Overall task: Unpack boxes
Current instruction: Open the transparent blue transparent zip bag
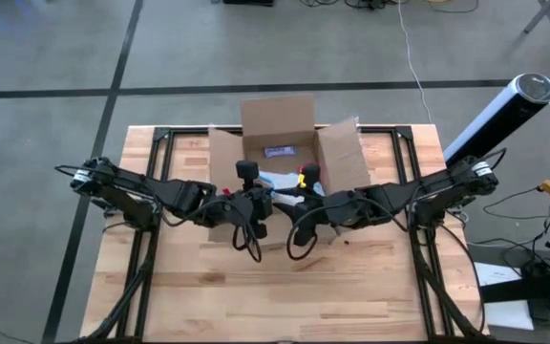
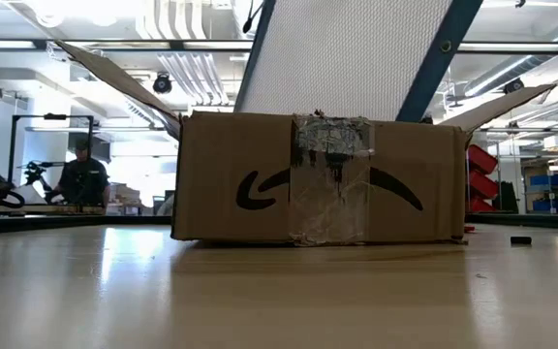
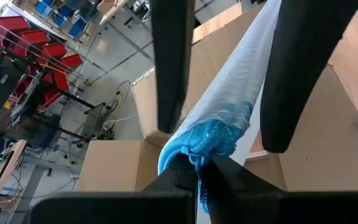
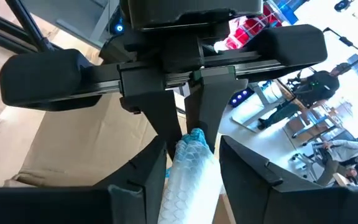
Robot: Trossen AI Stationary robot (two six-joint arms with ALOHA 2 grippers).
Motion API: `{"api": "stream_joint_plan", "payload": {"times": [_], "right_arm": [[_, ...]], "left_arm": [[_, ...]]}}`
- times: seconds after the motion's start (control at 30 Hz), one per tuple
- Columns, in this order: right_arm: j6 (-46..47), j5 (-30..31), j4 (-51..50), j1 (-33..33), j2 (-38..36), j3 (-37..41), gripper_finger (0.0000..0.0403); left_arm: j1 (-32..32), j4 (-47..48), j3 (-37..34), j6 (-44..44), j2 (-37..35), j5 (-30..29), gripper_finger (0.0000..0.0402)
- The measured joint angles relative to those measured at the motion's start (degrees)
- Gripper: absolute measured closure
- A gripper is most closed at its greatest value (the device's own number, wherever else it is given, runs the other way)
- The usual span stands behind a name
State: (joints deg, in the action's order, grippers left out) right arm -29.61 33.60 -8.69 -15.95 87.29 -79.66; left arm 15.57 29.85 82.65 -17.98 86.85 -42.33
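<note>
Looking straight down from the high view, the box (image 1: 285,143) sits at the far middle of the wooden table (image 1: 351,296) with all its flaps folded out, and both arms meet right at its near edge. The left gripper (image 1: 267,203) and right gripper (image 1: 294,205) are almost nose to nose there, with a pale pouch (image 1: 277,180) poking out of the box between them.

From the low view you only get the box's near wall (image 2: 318,179), black curved mark and a shiny tape strip (image 2: 329,179) down the middle, flaps (image 2: 114,73) splayed to both sides. A big white sheet (image 2: 356,58) rises above it. A person (image 2: 83,179) is way back in the room.

Left wrist view: its two fingers (image 3: 173,68) are pinched together on the pouch's blue end (image 3: 213,137), cardboard behind.

Right wrist view: its fingers (image 4: 148,168) sit close against both sides of the pouch, and the opposite gripper's fingers are pinched on the blue tip (image 4: 194,138).
</note>
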Motion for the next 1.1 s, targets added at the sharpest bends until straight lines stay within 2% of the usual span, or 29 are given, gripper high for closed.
{"api": "stream_joint_plan", "payload": {"times": [0.33, 0.57, 1.1], "right_arm": [[1.09, -0.06, -1.79, 1.51, 0.04, 0.00, 0.0316], [-1.39, -0.08, -1.88, 1.73, 0.04, 0.00, 0.0395], [-3.41, 1.35, 1.18, -0.39, -1.83, 0.15, 0.0402]], "left_arm": [[0.00, 0.11, 0.00, 0.02, 0.00, 0.73, 0.0401], [0.00, 0.18, 0.00, 0.05, 0.02, 0.85, 0.0401], [-1.10, 3.94, -3.00, 2.97, -0.04, 1.17, 0.0402]]}}
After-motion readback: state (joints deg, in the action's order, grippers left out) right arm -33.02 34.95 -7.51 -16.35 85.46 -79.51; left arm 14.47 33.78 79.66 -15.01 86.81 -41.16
